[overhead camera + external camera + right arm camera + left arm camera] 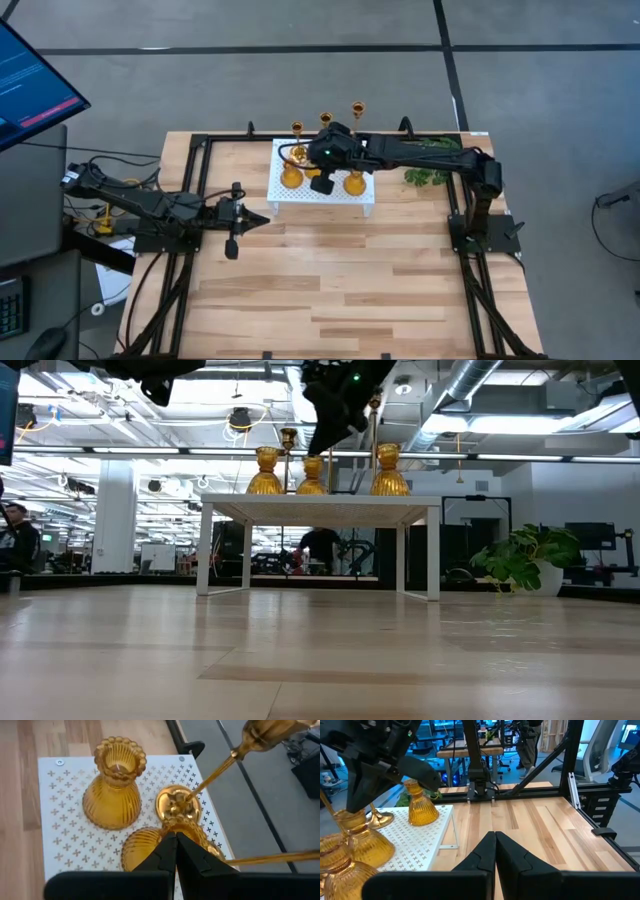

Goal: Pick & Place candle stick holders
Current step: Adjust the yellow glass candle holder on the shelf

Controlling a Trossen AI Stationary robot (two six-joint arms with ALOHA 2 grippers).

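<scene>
Left tool (pixel 262 219) — nearest item, parked high over the bare wooden counter (pixel 330 290) short of the stand, fingers pressed together, nothing held and nothing touched. White perforated stand (pixel 322 190) — a small raised platform at the counter's far middle, carrying every holder visible. Squat ribbed amber-gold holders — three, upright on the stand: one at its left (pixel 291 176), one at its right (pixel 354 183), and a middle one (pixel 312 477) mostly hidden from above by the arm. Tall thin-stemmed holders — three, toward the stand's far edge, cups rising at (pixel 297 128), (pixel 326 119) and (pixel 358 107); one round gold base (pixel 178 805) shows plainly on the perforated top. Judgement: placing appears complete or close to it, since no holder lies loose on the counter. Right tool (pixel 322 183) — over the stand among the holders, fingers closed tip to tip and carrying nothing; whether they graze the squat holder below cannot be told. Green plant sprig (pixel 430 176) — on the counter beside the stand, to its right.
</scene>
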